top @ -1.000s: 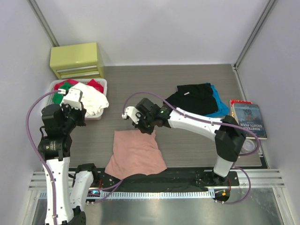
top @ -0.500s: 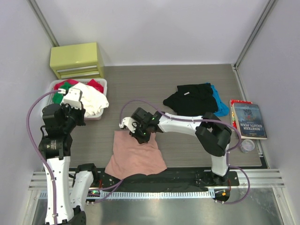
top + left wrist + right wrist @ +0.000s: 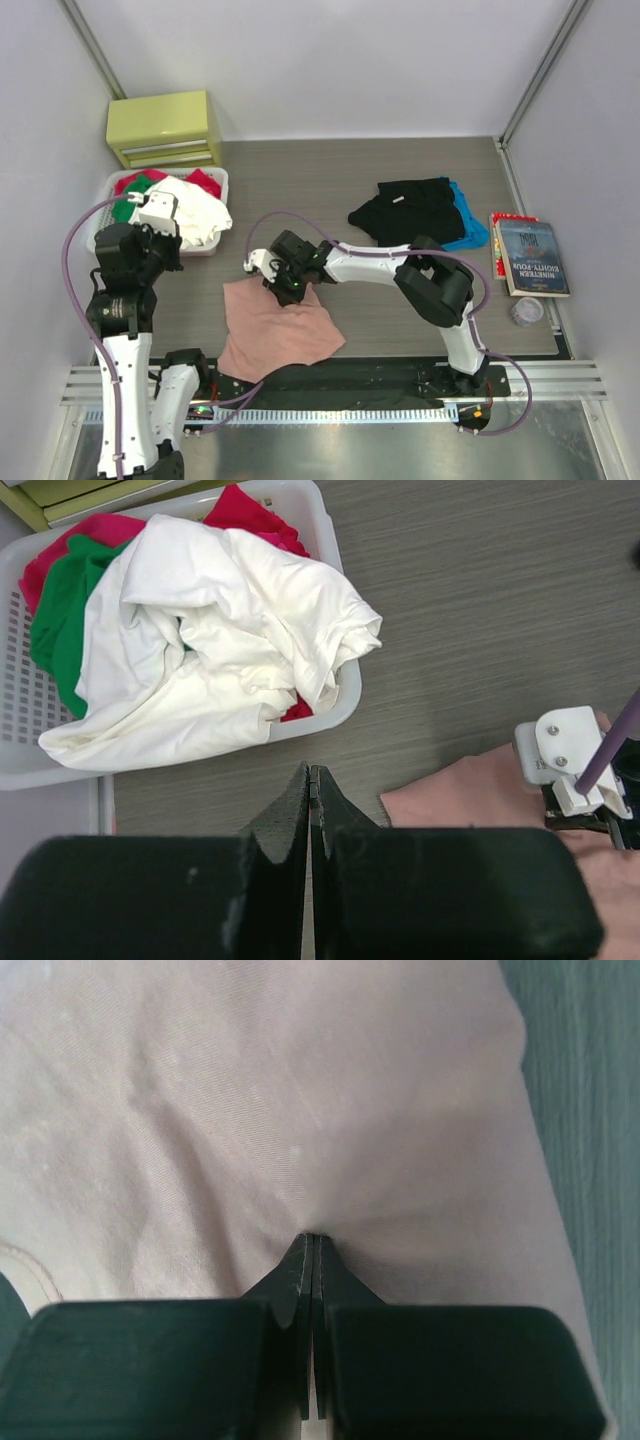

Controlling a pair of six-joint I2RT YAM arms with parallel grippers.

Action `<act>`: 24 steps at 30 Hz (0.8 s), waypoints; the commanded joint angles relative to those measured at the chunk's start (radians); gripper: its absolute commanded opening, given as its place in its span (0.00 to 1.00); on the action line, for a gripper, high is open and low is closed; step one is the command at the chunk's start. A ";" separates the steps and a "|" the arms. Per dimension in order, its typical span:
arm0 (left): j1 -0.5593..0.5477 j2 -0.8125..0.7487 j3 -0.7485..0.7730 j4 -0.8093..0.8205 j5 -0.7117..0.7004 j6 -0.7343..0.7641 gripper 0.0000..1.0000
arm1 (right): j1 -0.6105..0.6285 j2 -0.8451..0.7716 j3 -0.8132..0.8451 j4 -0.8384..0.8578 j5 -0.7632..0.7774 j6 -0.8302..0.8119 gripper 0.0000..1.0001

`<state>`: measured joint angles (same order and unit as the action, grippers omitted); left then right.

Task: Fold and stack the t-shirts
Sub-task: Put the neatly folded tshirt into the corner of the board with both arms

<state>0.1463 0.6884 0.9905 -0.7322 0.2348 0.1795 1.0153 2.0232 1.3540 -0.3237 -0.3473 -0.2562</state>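
Sliding toward the white laundry basket (image 3: pixel 345 702) over the last second, the salmon-pink t-shirt (image 3: pixel 275 335) is now lying rumpled on the surface (image 3: pixel 300 170), just right of that basket and nearer the arm bases. The right hand (image 3: pixel 310 1240) is pressing at the shirt's far edge, fingers fully closed and pinching a pucker of pink cloth (the fabric is gathering right at the tips). The left hand (image 3: pixel 308 775) is hovering by the basket's near rim, closed tight on nothing. The black t-shirt (image 3: pixel 410 210) is lying well to the basket's right, on a blue garment (image 3: pixel 470 225).
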 commanded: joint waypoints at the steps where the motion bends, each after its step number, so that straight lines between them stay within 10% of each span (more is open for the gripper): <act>1: 0.007 -0.009 -0.013 0.040 -0.014 0.025 0.00 | -0.044 0.132 0.014 0.009 0.085 -0.032 0.01; 24: 0.010 0.019 -0.021 0.050 0.017 0.011 0.00 | -0.225 0.259 0.212 -0.028 0.156 -0.083 0.01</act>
<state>0.1467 0.7216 0.9718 -0.7212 0.2390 0.1902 0.7925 2.1960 1.5818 -0.2344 -0.3000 -0.2955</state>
